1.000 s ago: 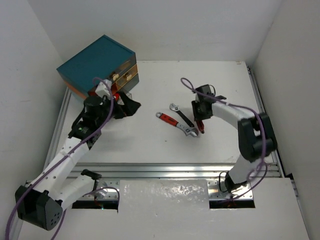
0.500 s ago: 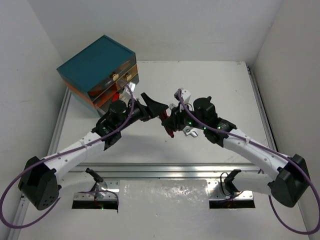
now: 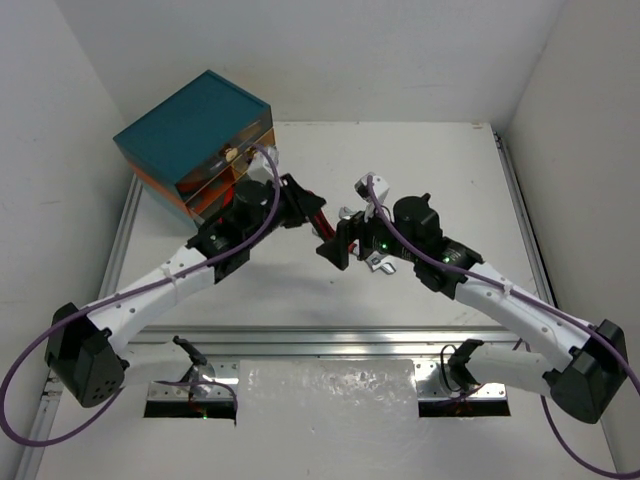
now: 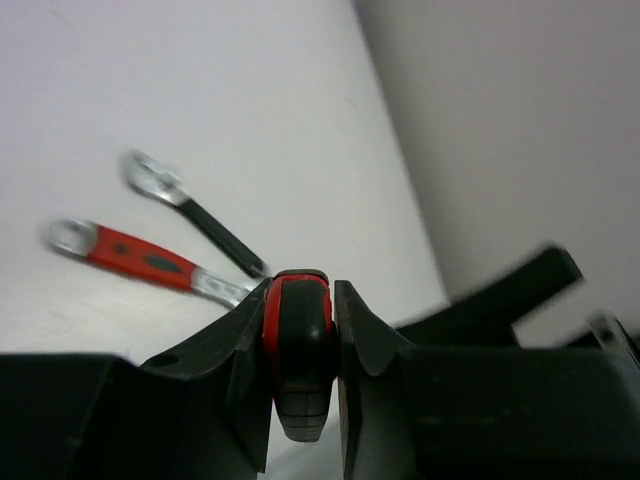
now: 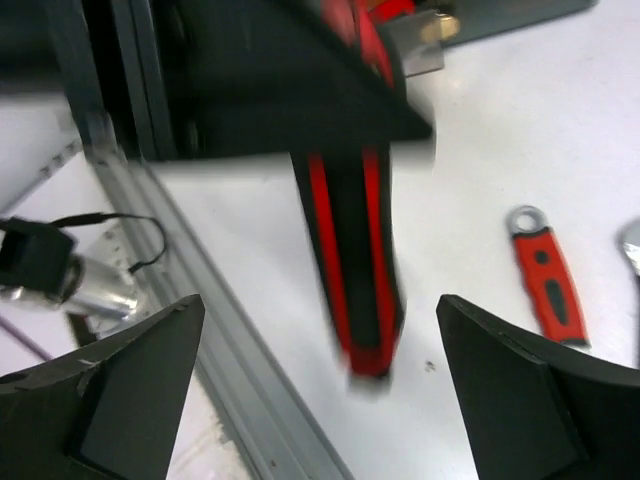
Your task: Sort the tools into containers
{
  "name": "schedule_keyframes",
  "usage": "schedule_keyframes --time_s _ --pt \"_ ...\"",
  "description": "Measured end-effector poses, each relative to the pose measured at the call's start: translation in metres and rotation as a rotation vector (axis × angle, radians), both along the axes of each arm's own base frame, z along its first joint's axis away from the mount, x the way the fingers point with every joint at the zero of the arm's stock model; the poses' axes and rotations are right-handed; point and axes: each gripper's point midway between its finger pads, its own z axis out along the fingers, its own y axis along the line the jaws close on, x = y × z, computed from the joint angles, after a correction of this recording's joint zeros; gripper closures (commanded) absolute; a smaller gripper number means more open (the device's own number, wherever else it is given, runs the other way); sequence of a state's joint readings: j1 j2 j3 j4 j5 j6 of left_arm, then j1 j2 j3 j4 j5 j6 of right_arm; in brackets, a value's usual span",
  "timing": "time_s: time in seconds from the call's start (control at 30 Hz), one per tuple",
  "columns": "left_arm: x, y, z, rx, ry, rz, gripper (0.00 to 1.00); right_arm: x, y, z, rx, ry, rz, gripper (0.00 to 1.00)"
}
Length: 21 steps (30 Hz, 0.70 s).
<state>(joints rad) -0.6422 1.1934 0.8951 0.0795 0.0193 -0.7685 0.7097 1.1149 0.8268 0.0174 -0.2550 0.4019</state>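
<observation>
Left wrist view puts the red-and-black handled cutters (image 4: pixel 298 350) right in front of me: my left hand (image 4: pixel 300 292) is clamped on the rounded handle, one finger pressed against each side. In the top external view that hand holds the cutters up off the white counter (image 3: pixel 430 170), just beside the front of the teal-topped boxy cabinet (image 3: pixel 190 130), with the handle slanting toward the middle of the counter.

My right hand (image 3: pixel 335 245) hangs near the low end of the cutters. Its fingers (image 5: pixel 130 390) are spread wide and hold nothing; from the right wrist, the cutters' handle shows between them, touched by neither.

Beyond the cutters, a red-handled adjustable wrench (image 4: pixel 140 258) and a black-handled adjustable wrench (image 4: pixel 195 210) lie flat on the counter, close together. My right arm covers most of them from above.
</observation>
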Motion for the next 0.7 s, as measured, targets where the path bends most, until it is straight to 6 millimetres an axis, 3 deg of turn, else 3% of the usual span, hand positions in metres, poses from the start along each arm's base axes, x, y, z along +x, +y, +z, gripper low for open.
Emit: schedule_keyframes --time_s 0.07,0.13,0.27,0.37,0.4,0.47,0.53,0.7 --pt "0.021 0.022 0.011 0.118 -0.048 0.117 1.0 0.005 -0.007 -0.002 -0.036 0.007 -0.05 0.01" --pt "0.048 0.06 0.025 0.273 -0.088 0.296 1.0 0.011 -0.017 -0.007 -0.077 0.014 -0.107 0.01" --pt "0.092 0.157 0.041 0.539 -0.083 0.587 0.98 0.012 -0.037 -0.025 -0.166 0.043 -0.183 0.01" --pt "0.109 0.235 0.046 0.737 -0.034 0.783 0.98 0.008 -0.049 -0.036 -0.207 0.052 -0.207 0.01" --pt "0.111 0.25 0.046 0.786 -0.018 0.816 0.98 0.006 -0.052 -0.039 -0.218 0.056 -0.211 0.01" --pt "0.117 0.273 0.047 0.884 0.014 0.855 0.98 0.003 -0.056 -0.046 -0.236 0.063 -0.212 0.01" --pt "0.127 0.284 0.04 0.956 0.043 0.861 0.98 0.001 -0.059 -0.052 -0.253 0.069 -0.209 0.01" --pt "0.132 0.289 -0.013 1.09 0.159 0.772 0.96 -0.002 -0.061 -0.054 -0.265 0.061 -0.203 0.01"
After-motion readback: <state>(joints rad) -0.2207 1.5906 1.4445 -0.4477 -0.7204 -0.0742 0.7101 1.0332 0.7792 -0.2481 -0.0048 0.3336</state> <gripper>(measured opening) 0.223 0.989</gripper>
